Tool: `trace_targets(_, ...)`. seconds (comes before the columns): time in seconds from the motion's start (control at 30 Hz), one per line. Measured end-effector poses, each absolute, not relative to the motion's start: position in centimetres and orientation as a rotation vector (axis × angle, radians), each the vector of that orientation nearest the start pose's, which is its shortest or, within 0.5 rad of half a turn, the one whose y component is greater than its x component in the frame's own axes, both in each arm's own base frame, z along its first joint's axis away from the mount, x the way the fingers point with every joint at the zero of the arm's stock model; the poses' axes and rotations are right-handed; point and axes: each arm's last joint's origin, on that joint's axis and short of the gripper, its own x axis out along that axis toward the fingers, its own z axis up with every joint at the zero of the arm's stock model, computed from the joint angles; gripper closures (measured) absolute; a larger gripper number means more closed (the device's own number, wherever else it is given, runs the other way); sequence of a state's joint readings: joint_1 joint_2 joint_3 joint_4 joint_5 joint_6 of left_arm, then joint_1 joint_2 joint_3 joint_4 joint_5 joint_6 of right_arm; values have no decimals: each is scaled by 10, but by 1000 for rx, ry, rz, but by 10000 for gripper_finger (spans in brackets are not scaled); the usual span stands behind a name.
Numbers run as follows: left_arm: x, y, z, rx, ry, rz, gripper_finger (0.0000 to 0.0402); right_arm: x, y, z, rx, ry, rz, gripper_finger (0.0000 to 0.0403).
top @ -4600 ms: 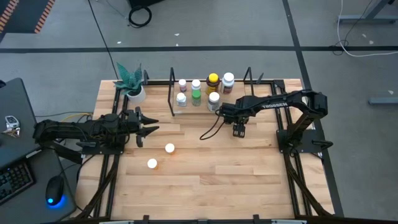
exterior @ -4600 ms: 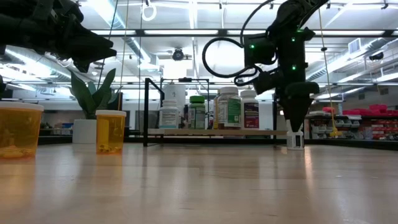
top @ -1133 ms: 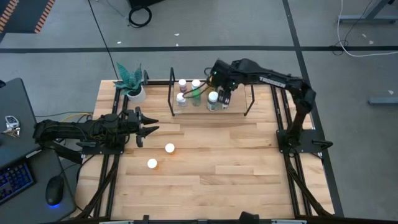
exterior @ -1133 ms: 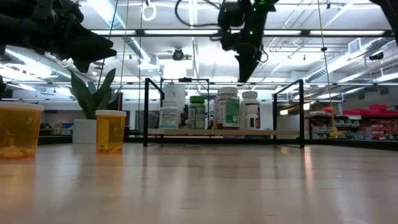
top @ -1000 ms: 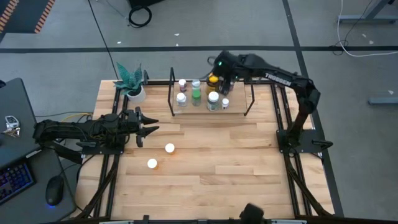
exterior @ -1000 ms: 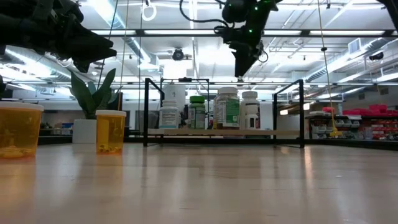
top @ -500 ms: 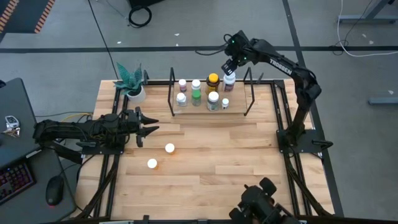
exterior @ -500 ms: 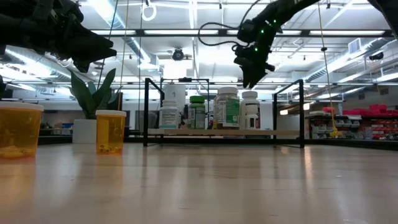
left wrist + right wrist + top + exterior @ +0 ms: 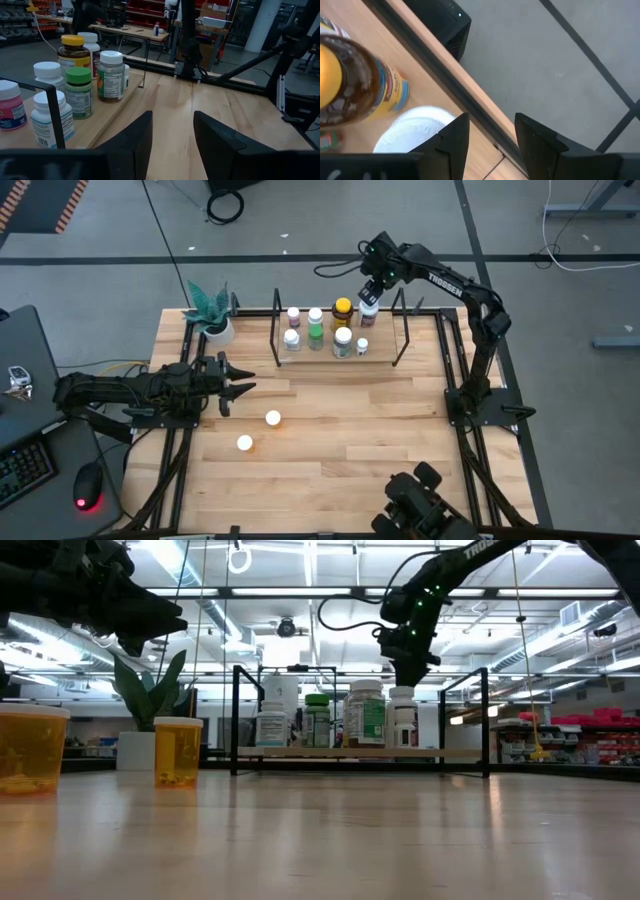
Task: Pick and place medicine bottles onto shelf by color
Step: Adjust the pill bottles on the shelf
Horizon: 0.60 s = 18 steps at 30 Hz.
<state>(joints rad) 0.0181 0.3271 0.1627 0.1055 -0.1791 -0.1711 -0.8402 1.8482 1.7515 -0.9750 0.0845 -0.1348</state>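
Observation:
The shelf (image 9: 386, 338) stands at the table's far side with several medicine bottles upright on its board, among them a green-capped one (image 9: 316, 331), a yellow-capped one (image 9: 342, 308) and a small white one (image 9: 362, 345). My right gripper (image 9: 370, 288) is open just above the white-capped bottle (image 9: 368, 309) at the shelf's far right; the white cap (image 9: 412, 134) shows below its fingers. I cannot tell whether it touches the cap. Two orange bottles (image 9: 272, 418) (image 9: 244, 443) stand on the table. My left gripper (image 9: 240, 385) waits open at the table's left.
A white pot with a teal plant (image 9: 213, 323) stands left of the shelf. The shelf's black wire uprights (image 9: 403, 320) flank my right gripper. A dark object (image 9: 420, 515) shows at the table's near edge. Bare wood lies between the shelf and the orange bottles.
My right gripper has gone from above the shelf's front row toward the table's far edge and up, to above the white-capped bottle at the shelf's far right. The small white bottle stands uncovered on the shelf's front right. A dark object has come in at the near edge.

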Motion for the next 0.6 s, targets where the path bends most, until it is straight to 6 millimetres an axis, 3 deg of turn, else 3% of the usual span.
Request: trace_targets(0.6, 117, 7, 202, -165, 42, 202, 252, 266, -276, 306, 310, 1127, -679, 238)
